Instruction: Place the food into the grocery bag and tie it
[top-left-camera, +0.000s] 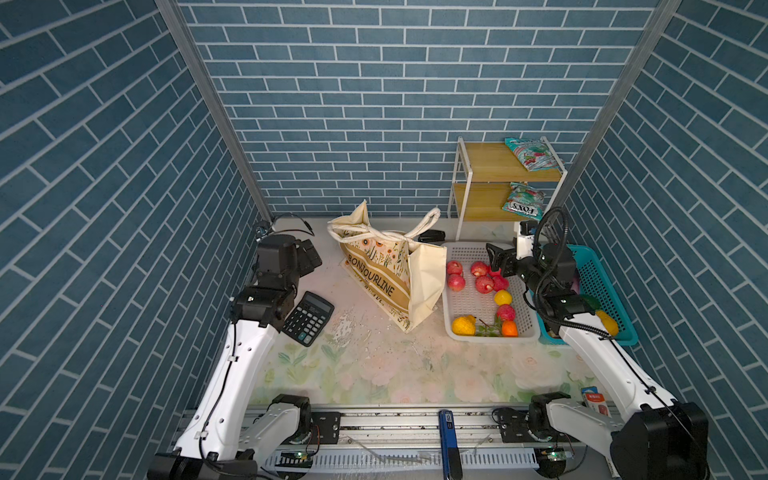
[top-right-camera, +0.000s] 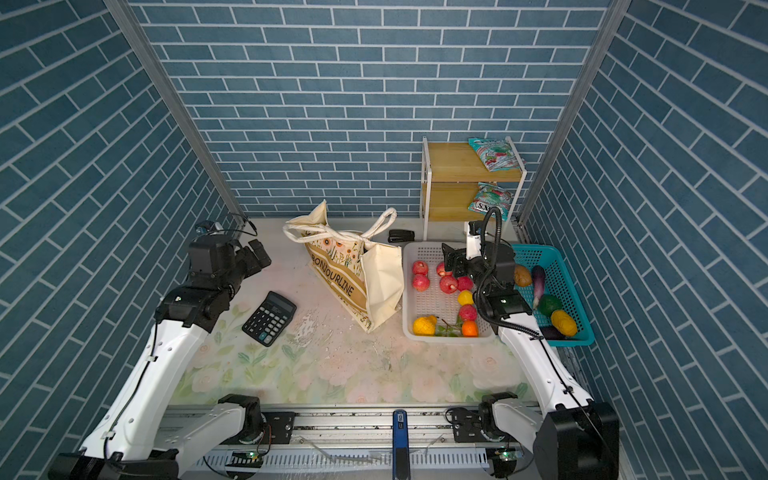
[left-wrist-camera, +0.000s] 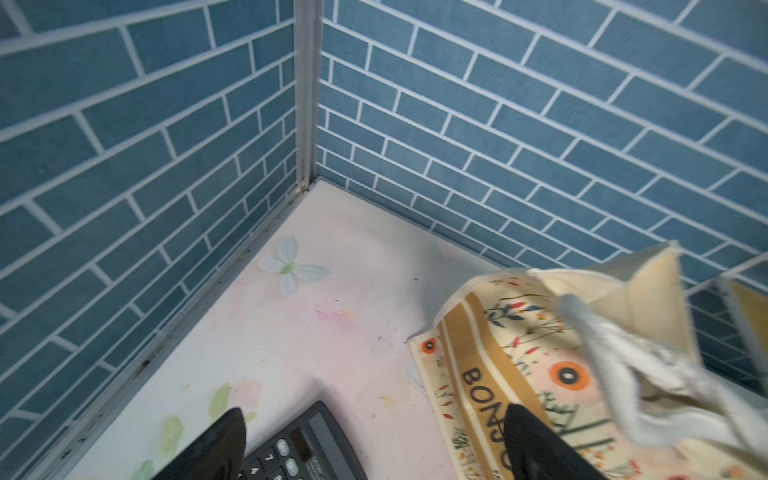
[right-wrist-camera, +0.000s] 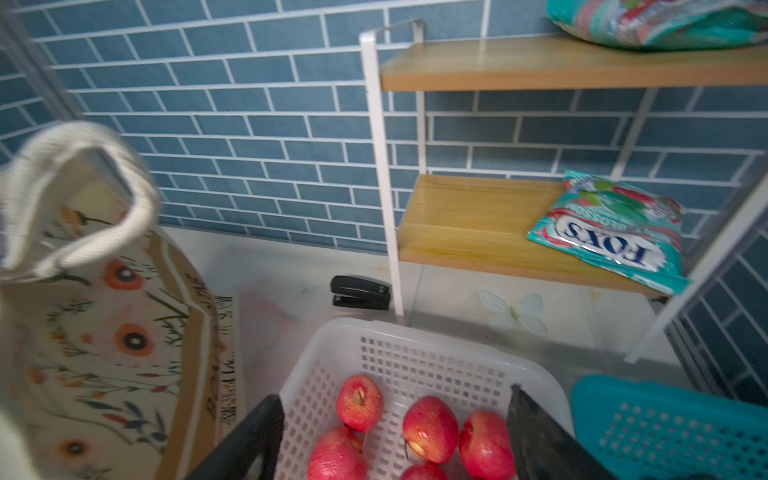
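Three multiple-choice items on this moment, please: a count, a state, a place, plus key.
1. How many snack packets lie on the shelf rack? A one; B two; C four.
2. Over the white basket, the right gripper is: A open, empty; B shut on a snack packet; C shut on the shelf rack.
3. The stapler lies: A in the white basket; B on the shelf rack; C on the table between grocery bag and shelf rack.
Key: B, one on each shelf; A, fingers apart, gripping nothing; C, bare table around it.
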